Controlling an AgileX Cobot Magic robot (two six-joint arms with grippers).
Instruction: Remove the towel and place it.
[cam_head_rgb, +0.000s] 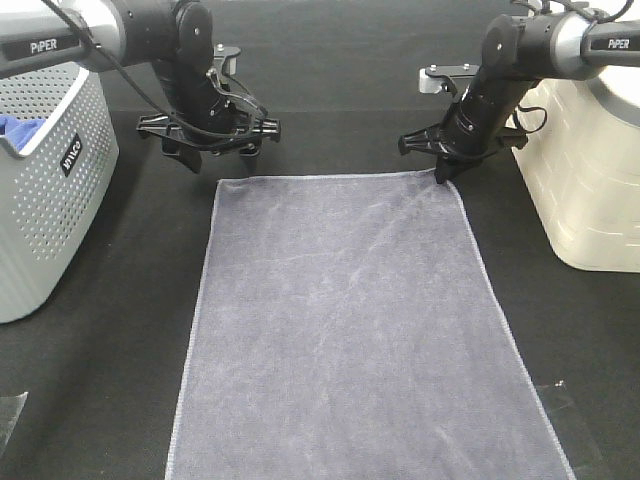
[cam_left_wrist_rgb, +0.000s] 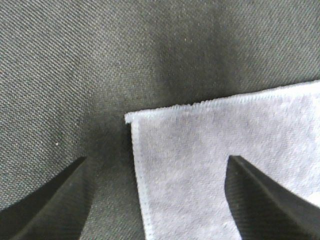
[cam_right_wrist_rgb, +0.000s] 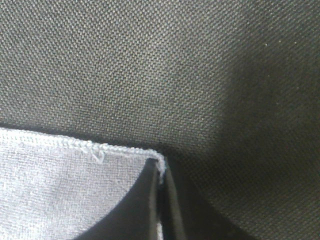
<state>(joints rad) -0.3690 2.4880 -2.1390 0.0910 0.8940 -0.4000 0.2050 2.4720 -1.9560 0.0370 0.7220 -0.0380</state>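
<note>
The towel lies spread flat on the black table cover, a long grey-lavender rectangle with a stitched hem, and its near end runs out of the exterior high view. Its two far corners sit just below the two arms. The left gripper is at the towel's far left corner with its fingers spread wide. In the left wrist view that corner of the towel shows between the two dark fingertips, one over the bare cover and the other over the cloth, so this gripper grips nothing. The right gripper is at the far right corner, fingers pressed together. In the right wrist view the hem of the towel runs into the narrow seam between them, so the gripper is pinching that corner. A grey perforated basket stands to the left of the towel, apart from it, with a bright blue cloth inside. A cream brick-patterned bin stands to the right, near the right arm
</note>
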